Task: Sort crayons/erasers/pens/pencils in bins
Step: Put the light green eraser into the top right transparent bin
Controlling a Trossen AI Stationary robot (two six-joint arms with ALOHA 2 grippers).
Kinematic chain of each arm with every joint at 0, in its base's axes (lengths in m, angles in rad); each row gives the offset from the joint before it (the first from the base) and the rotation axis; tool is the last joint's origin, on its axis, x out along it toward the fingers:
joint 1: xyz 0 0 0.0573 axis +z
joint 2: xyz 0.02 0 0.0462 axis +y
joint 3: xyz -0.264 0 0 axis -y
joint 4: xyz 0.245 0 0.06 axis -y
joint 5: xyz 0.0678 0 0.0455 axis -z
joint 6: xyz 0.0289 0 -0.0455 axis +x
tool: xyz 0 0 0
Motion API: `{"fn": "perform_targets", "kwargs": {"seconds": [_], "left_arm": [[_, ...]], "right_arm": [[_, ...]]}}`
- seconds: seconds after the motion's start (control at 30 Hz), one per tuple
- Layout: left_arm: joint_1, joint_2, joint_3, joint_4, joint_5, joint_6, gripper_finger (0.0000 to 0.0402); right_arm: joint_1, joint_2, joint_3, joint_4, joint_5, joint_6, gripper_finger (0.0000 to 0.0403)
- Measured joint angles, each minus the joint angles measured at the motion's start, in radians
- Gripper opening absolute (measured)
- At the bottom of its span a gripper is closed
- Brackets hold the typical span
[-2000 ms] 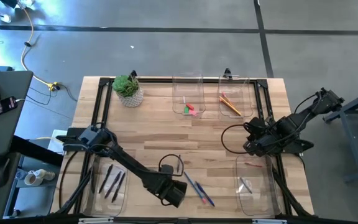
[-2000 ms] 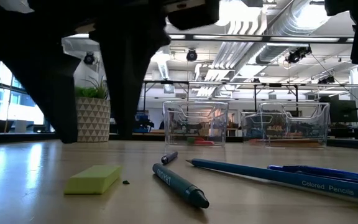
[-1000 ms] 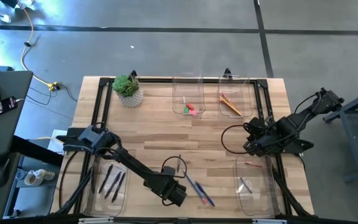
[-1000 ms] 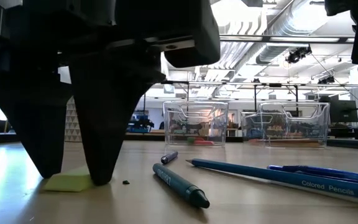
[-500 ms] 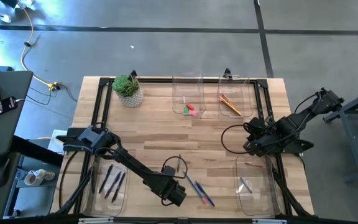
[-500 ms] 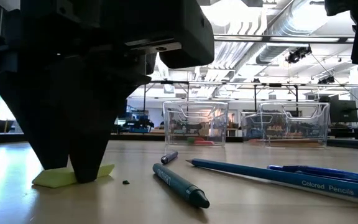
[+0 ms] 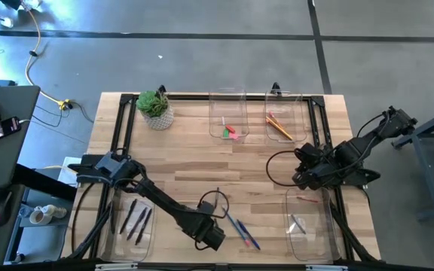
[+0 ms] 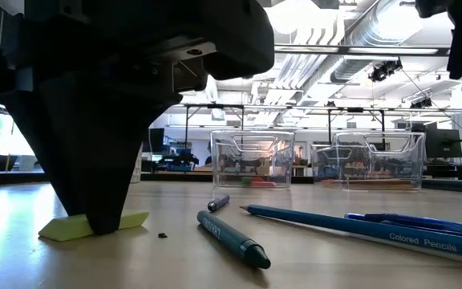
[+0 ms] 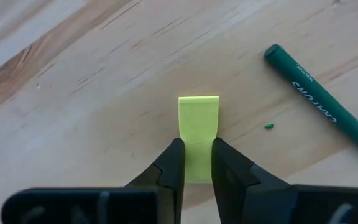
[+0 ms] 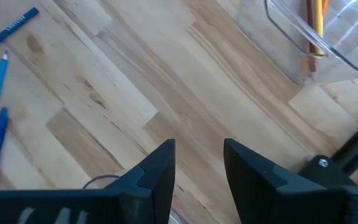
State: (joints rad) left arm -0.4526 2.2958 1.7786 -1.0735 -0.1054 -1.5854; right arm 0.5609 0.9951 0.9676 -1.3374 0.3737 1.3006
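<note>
A yellow-green eraser [image 9: 198, 121] lies on the wooden table near its front edge, left of a green crayon [image 9: 319, 106]. My left gripper [image 9: 197, 163] stands over it, shut on it; in the low view its dark fingers [image 8: 103, 205] cover the middle of the eraser [image 8: 61, 229]. My right gripper [image 7: 298, 172] hovers open over bare table at the right, between the far bin with pencils [image 7: 279, 126] and a near right bin [image 7: 307, 220]. Pink and green erasers [image 7: 230, 132] rest in the other far bin. My left gripper pinches the eraser's two long sides [image 9: 197, 146] between its two fingers, toward one end of the block. The fingers come from above, pointing down, and lie across the eraser. The eraser rests on the table, its free end sticking out past the fingertips.
Blue pencils and pens [image 7: 241, 229] lie just right of the left gripper, with the green crayon [image 8: 231, 238] between. A near left bin [image 7: 130, 222] holds dark pens. A potted plant [image 7: 155, 108] stands at the far left. Black frame rails run along the table's sides.
My left gripper has shut on the yellow-green eraser, its fingers closing from either side onto the block. The eraser has turned a little on the table under the closing fingers and stays down.
</note>
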Motion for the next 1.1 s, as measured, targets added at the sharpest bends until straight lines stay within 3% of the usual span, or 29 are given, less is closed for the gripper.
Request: {"fn": "perform_targets", "kwargs": {"seconds": [0.37, 0.6, 0.87, 1.1], "left_arm": [[0.029, -0.07, -0.004, -0.016, -0.066, 0.127, 0.0045], [0.079, -0.149, -0.003, -0.021, -0.162, 0.237, 0.0044], [0.193, -0.246, -0.001, -0.03, -0.29, 0.446, 0.0044], [0.318, -0.29, -0.001, -0.025, -0.339, 0.645, 0.0044]], "right_arm": [[0.0, 0.0, 0.0, 0.019, -0.003, 0.0, 0.0129], [0.0, 0.0, 0.0, 0.025, -0.003, 0.003, 0.0129], [0.0, 0.0, 0.0, 0.062, -0.003, 0.004, 0.0129], [0.0, 0.0, 0.0, 0.081, -0.003, 0.01, 0.0129]]}}
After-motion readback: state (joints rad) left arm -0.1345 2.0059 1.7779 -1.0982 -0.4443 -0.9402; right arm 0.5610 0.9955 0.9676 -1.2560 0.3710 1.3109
